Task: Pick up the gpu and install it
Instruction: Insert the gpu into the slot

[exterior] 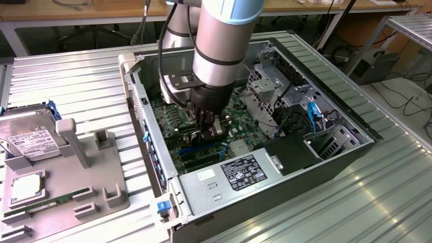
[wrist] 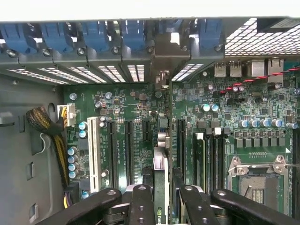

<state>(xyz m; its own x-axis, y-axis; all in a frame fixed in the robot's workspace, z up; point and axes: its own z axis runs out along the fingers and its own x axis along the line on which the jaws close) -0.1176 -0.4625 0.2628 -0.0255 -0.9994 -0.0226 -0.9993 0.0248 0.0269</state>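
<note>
The gpu [wrist: 161, 180] stands on edge between my fingers [wrist: 140, 204], a thin dark card seen end-on. It runs over the green motherboard [wrist: 136, 108] towards the case's rear slot openings, where its silver bracket [wrist: 168, 51] sits among the blue clips. My gripper [wrist: 164, 206] is shut on the card. In the exterior view the gripper [exterior: 206, 129] reaches down inside the open computer case [exterior: 145, 116], low over the motherboard [exterior: 172, 119], with the gpu [exterior: 202, 140] dark beneath it. Whether the card's edge sits in a slot is hidden.
A white expansion slot [wrist: 93, 145], black slots and a CPU socket [wrist: 258, 173] flank the card. A cable bundle [wrist: 51, 131] lies by the case wall. The power supply [exterior: 229, 174] and drive cage [exterior: 270, 86] crowd the case. A grey fixture [exterior: 101, 182] holds a hard drive [exterior: 27, 139].
</note>
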